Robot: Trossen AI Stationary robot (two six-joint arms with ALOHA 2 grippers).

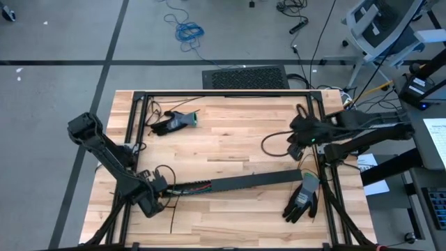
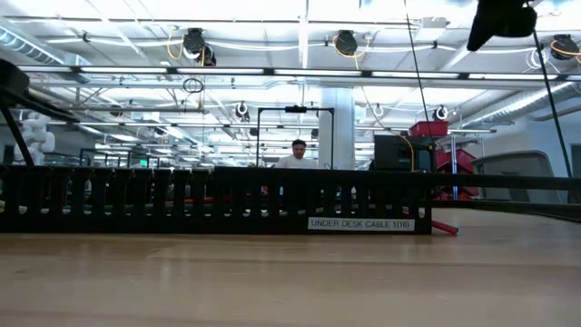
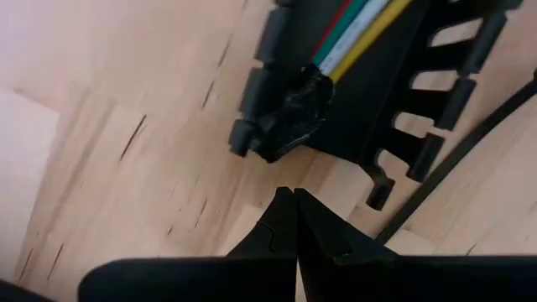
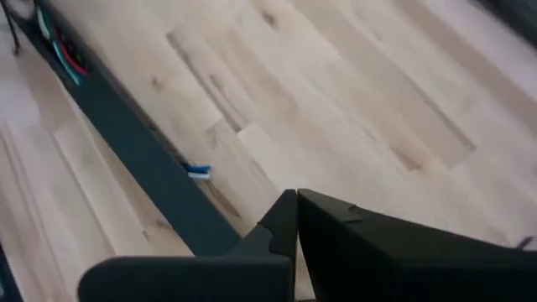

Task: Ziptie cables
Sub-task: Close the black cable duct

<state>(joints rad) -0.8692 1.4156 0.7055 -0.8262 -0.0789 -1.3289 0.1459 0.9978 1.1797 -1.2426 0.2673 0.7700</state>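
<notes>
So, my left jaws (image 3: 294, 205) pressed together just short of the cables (image 3: 357, 33), cables lying lengthwise in the black tray (image 1: 258, 181) across the surface (image 1: 230, 139), dark connector end facing me, right jaws (image 4: 298, 205) pressed together too, empty.

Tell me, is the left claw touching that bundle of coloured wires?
Apart. In the left wrist view the shut left gripper has bare wood showing between its tips and the cables, which lie in the black cable tray.
</notes>
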